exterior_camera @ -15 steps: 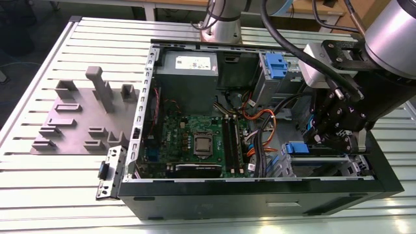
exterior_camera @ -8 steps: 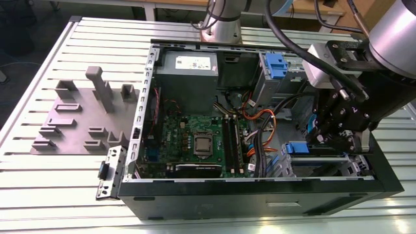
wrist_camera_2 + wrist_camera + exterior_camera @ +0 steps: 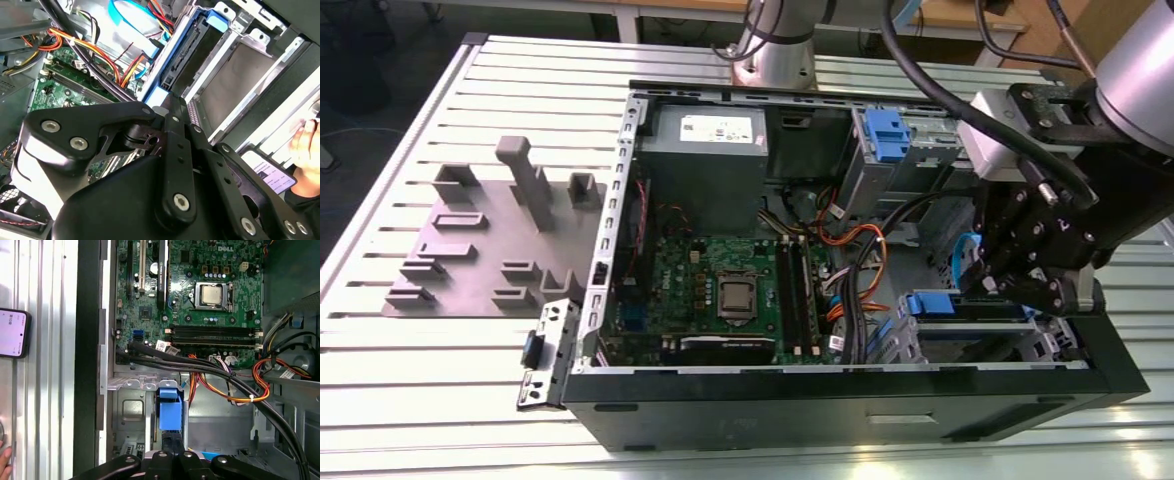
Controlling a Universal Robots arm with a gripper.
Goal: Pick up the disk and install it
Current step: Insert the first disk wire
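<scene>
A: Where is the disk (image 3: pixel 934 303) now?

B: Inside the computer case (image 3: pixel 854 400), in the exterior view. Taking the motherboard (image 3: pixel 720 290) as the dial's centre, the disk sits at about 3 o'clock, in the drive cage (image 3: pixel 240 70) near the case's front corner.

A: So the pick-up is done?

B: I judge so. The disk is off the table and down among the cage's metal walls, so this looks like the installing step, and late in it. In both wrist views its blue carrier (image 3: pixel 169 410) lies between the cage walls. I cannot tell whether it is pushed fully home. The connector edge (image 3: pixel 177 55) in the second wrist view looks bare, so I'd guess cabling is left, if the task covers that.

A: And the claw?

B: The gripper (image 3: pixel 1034 275) is at roughly 3 o'clock from the disk's blue end in the exterior view, right over the cage and close against the disk. How far open it stands, or whether it has hold of the disk, I cannot tell: its own linkage covers the contact.

A: Which way does the disk lie?

B: In the exterior view its long axis runs about 9 to 3 o'clock, blue end at 9, towards the motherboard. It appears to stand on its thin edge, not flat
</scene>
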